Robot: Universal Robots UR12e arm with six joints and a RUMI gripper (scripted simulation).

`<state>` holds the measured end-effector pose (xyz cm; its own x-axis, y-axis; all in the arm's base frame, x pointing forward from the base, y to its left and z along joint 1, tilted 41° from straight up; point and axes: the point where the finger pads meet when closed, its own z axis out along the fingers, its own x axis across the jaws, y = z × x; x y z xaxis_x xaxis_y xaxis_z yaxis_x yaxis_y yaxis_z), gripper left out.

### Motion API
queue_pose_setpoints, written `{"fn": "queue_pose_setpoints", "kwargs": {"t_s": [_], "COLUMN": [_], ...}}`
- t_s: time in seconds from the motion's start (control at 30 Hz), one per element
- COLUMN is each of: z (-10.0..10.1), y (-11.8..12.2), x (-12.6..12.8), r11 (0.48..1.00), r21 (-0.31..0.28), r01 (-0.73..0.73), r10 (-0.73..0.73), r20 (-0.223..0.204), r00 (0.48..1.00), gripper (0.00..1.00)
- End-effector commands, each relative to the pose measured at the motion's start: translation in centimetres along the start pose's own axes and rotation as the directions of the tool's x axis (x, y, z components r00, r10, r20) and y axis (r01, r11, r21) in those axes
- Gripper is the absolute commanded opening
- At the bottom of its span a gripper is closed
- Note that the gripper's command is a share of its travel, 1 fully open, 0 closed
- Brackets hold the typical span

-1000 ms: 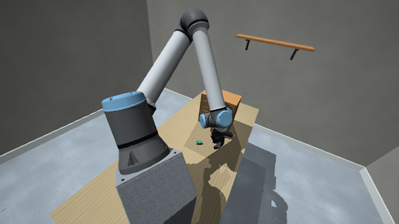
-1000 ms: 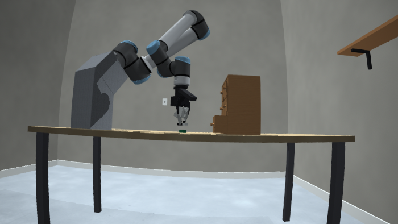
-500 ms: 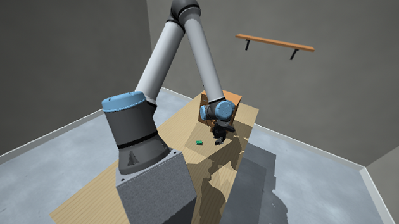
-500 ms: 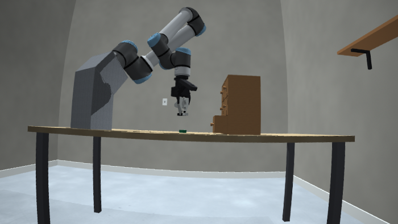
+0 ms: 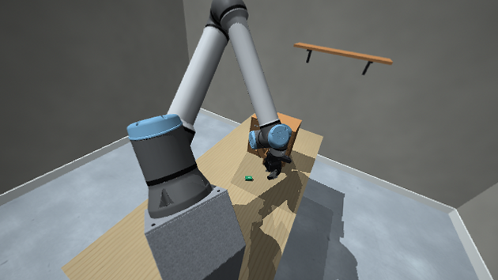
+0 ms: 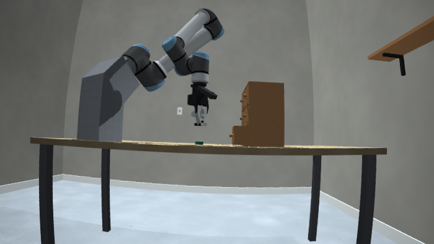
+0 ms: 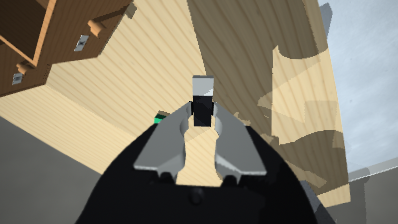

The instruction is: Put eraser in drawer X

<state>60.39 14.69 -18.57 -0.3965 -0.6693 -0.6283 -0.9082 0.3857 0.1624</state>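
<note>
1. The black two-jaw gripper with grey fingers (image 5: 273, 175) (image 6: 200, 124) points down above the table, its fingertips closed on the small white block eraser with a black sleeve (image 5: 270, 178) (image 6: 196, 124) (image 7: 202, 87).
2. The eraser is in the air, clear of the pale wooden table (image 5: 224, 157) (image 6: 173, 147) (image 7: 150, 60).
3. A small green block (image 5: 248, 178) (image 6: 199, 143) (image 7: 159, 119) lies on the tabletop near the spot below the gripper, well apart from the fingertips. The grey finger partly covers it in the wrist view.
4. The brown wooden chest of drawers (image 5: 290, 121) (image 6: 266, 114) (image 7: 67, 30) stands upright. The arm's wrist hides much of its front from the top.
5. A brown bottom drawer with a round knob (image 6: 240, 135) (image 7: 44, 35) juts out from the chest towards the robot, just above the tabletop.
6. Wooden knobs stick out from the chest front above that drawer. The marks on the fronts are too small to read, so I cannot tell whether the open one bears the X.
7. The orange-brown wall shelf with black brackets (image 5: 343, 53) (image 6: 406, 38) is well apart from the arm.
</note>
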Motion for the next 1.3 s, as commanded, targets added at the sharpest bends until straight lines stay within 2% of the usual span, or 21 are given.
{"fn": "queue_pose_setpoints", "kwargs": {"t_s": [0.0, 0.17, 0.23, 0.37, 0.47, 0.87, 1.27], "z": [0.0, 0.0, 0.0, 0.0, 0.0, -0.3, -3.1], "y": [0.2, 0.9, 0.9, 1.6, 1.9, 1.9, 1.8], "x": [-2.4, -6.5, -6.5, -9.0, -9.9, -10.1, -10.0], "r11": [0.986, 0.900, 0.900, 0.811, 0.774, 0.767, 0.767], "r21": [0.000, 0.000, 0.000, 0.001, 0.001, 0.001, 0.001], "r01": [0.168, 0.436, 0.436, 0.585, 0.633, 0.642, 0.642], "r10": [-0.168, -0.436, -0.436, -0.585, -0.633, -0.642, -0.642], "r20": [0.000, 0.000, 0.000, 0.001, 0.002, 0.001, 0.001], "r00": [0.986, 0.900, 0.900, 0.811, 0.774, 0.767, 0.767], "gripper": [0.11, 0.11, 0.11, 0.11, 0.11, 0.11, 0.11]}}
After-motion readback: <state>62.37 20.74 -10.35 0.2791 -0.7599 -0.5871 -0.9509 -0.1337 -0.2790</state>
